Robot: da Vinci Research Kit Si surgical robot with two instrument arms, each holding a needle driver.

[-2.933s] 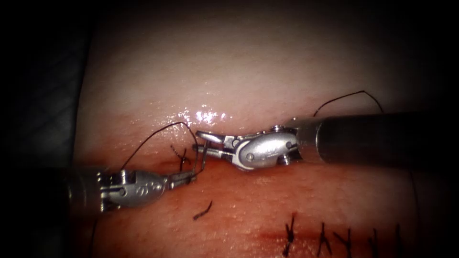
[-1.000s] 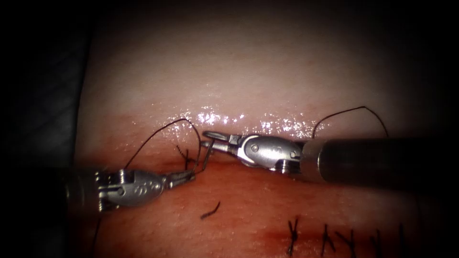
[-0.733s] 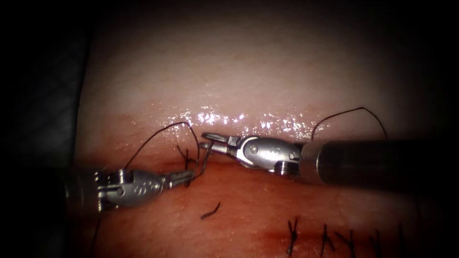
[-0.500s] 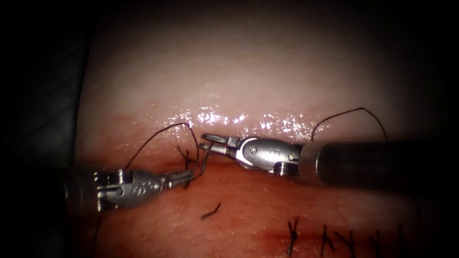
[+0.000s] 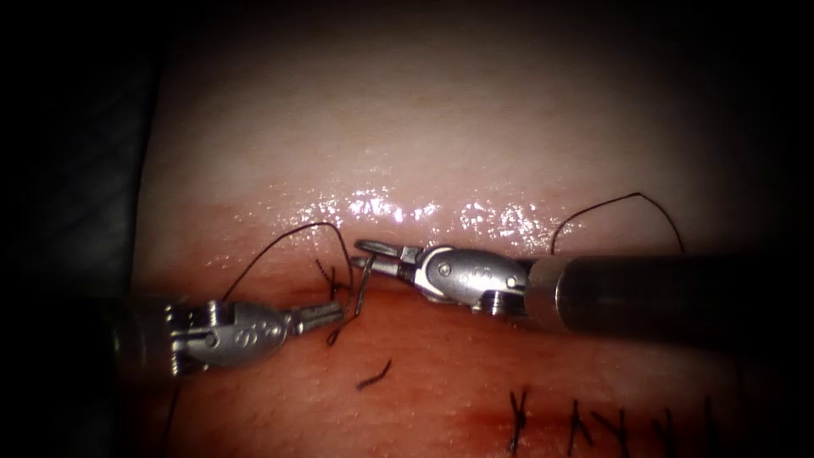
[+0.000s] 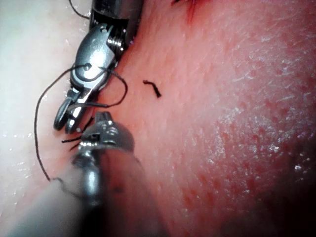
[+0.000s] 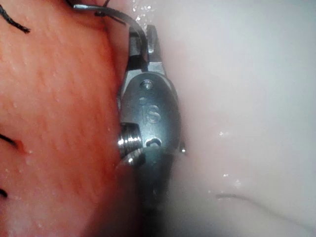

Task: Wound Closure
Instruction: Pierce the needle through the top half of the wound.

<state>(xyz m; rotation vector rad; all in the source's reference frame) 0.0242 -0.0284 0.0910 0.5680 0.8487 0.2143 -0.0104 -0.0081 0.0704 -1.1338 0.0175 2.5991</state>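
The curved needle (image 5: 361, 288) stands nearly upright over the left end of the cut in the tissue (image 5: 475, 127); I cannot see it entering the tissue. My right tool (image 5: 366, 254) comes in from the right with its jaws parted at the needle's upper end, and the needle (image 7: 123, 19) arcs out of those jaws (image 7: 143, 42). My left tool (image 5: 337, 313), low on the left, has its jaws shut at the needle's lower end. Dark thread (image 5: 280, 240) arches from the left tool up and over to the needle. The left wrist view holds both tools (image 6: 101, 118) (image 6: 66, 118) and the thread (image 6: 39, 113).
A tied stitch with short ends (image 5: 329, 278) sits just left of the needle. A loose cut piece of thread (image 5: 373, 375) lies below it. A row of finished stitches (image 5: 577, 424) runs along the lower right. Another thread loop (image 5: 627, 197) rises behind the right shaft.
The right tool's wrist has straightened and its shaft has dropped a little lower. The needle's lower end has swung slightly downward. The left tool has barely moved.
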